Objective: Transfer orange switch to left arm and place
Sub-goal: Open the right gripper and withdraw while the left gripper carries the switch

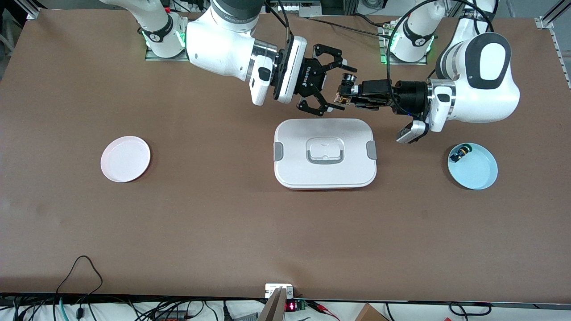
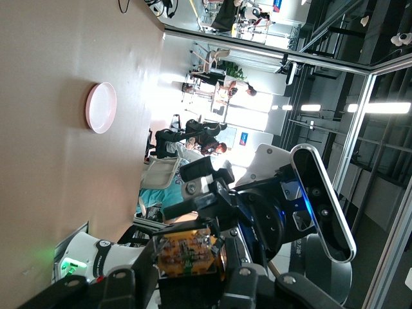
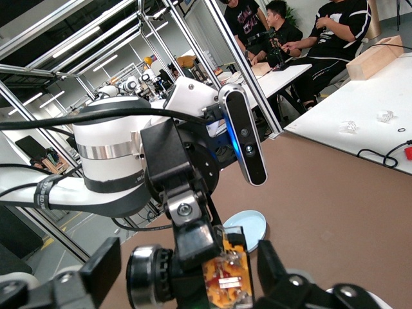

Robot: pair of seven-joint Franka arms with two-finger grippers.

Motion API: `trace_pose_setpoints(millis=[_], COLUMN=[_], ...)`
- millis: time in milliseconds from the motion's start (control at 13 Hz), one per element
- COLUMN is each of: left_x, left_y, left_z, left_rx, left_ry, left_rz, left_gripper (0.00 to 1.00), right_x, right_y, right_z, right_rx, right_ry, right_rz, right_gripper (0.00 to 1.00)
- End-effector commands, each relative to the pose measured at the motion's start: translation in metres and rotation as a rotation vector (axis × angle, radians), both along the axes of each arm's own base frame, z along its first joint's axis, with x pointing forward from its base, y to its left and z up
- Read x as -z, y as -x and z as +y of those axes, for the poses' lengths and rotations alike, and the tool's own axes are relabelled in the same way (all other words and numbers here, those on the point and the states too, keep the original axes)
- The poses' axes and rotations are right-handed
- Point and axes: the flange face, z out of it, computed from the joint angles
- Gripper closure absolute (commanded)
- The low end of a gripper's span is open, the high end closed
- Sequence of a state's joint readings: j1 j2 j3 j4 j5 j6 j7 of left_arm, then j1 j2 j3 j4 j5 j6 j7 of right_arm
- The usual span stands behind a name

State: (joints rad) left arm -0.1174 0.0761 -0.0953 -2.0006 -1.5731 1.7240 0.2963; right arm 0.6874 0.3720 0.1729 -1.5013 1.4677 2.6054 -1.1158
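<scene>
as we looked from the front camera's edge of the table toward the robots' bases, the first things we met were the three that lay in a row: the white plate [image 1: 125, 159] toward the right arm's end, the box [image 1: 325, 154] in the middle with its lid on and its grey latches at both ends, and the pale blue plate [image 1: 473, 166] toward the left arm's end. on the blue plate's rim we saw a small black piece with blue and yellow-green parts [image 1: 460, 154].

farther from the camera than the box, up in the air over the bare table [image 1: 223, 223] next to the box's edge, we found both grippers meeting. the left gripper [image 1: 342, 94] was clamped on the orange switch [image 1: 345, 88], whose silvery end pointed toward the bases and whose orange-tan parts showed in both wrist views. the right gripper [image 1: 335, 84] had its fingers spread wide around the switch, one to either side of it, and we saw no grip from them.
</scene>
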Motion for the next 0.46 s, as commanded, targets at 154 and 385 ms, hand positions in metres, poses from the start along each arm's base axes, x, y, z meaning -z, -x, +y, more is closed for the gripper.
trace_pose_setpoints(millis=[154, 385], left_x=[-0.006, -0.006], left_y=[0.004, 0.001], left_z=[0.003, 0.009], left_rx=[-0.021, 0.020], left_ry=[0.016, -0.071], left_rz=[-0.024, -0.063], left_gripper=[0.74, 0.74], right_x=[-0.034, -0.058], right_y=[-0.008, -0.028], right_z=[-0.017, -0.063], right_rx=[0.049, 0.043], right_ry=[-0.055, -0.081], right_rz=[0.023, 0.020], right_gripper=[0.00, 0.00])
